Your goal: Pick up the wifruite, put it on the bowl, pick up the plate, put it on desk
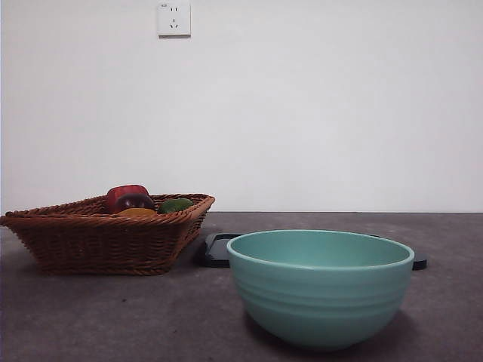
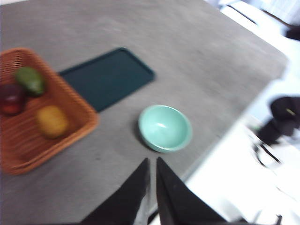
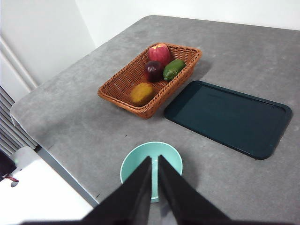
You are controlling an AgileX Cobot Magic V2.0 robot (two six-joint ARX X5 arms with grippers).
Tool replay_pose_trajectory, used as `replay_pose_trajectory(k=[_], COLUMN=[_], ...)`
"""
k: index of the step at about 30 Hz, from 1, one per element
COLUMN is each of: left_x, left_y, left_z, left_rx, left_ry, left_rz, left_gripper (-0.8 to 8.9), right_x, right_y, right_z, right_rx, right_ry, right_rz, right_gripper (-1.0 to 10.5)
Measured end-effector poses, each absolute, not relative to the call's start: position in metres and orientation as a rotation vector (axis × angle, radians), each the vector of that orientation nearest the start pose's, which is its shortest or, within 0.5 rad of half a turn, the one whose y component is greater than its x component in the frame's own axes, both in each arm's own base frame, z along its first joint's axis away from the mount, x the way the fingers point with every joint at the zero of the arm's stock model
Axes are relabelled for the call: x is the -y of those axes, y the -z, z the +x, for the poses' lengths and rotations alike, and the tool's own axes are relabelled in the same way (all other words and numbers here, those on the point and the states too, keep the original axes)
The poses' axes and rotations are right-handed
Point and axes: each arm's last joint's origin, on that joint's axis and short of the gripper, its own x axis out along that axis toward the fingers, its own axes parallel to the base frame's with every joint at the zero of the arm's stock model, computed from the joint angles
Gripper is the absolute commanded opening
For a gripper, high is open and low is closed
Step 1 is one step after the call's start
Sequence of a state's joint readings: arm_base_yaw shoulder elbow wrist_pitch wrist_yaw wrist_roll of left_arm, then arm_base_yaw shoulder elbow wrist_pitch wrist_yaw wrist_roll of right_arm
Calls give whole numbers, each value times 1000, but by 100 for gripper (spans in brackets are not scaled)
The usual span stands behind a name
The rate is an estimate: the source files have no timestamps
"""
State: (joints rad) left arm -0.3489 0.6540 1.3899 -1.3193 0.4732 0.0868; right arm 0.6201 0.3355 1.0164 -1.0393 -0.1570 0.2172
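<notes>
Plain white wall (image 1: 317, 113) with a socket (image 1: 173, 18).

Lab-like test room, bare white wall (image 1: 317, 105) with one socket (image 1: 173, 18), plain grey desk (image 1: 113, 317) (staged props only), woven fruit basket (image 1: 98, 241)

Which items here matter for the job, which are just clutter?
Job: orange-brown fruit in the basket, teal bowl, dark tray, desk.
Clutter: red apple, dark red fruit, green fruit, wall socket.
</notes>
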Motion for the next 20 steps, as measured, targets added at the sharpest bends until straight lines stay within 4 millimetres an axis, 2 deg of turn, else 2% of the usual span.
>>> replay_pose_trajectory(k=[6, 10, 14, 20], left_x=[18, 16, 14, 9], left_y=[-409, -381, -334, -249], left_z=[38, 52, 71, 94], left_rx=[-413, -237, -110, -144], left_ry=[606, 526, 422, 235], left_rz=[-25, -32, -25, -59], left_gripper=[19, 19, 19, 19], right_x=[-12, -12, -12, -12], right_y=[-357, -357, -358, -358], right_z=[8, 8, 8, 8], right_rx=[-439, -439, -439, -438], right_ry=[-725, -725, -726, -726], right_rz=[120, 120, 120, 120], right_gripper=[16, 16, 16, 16])
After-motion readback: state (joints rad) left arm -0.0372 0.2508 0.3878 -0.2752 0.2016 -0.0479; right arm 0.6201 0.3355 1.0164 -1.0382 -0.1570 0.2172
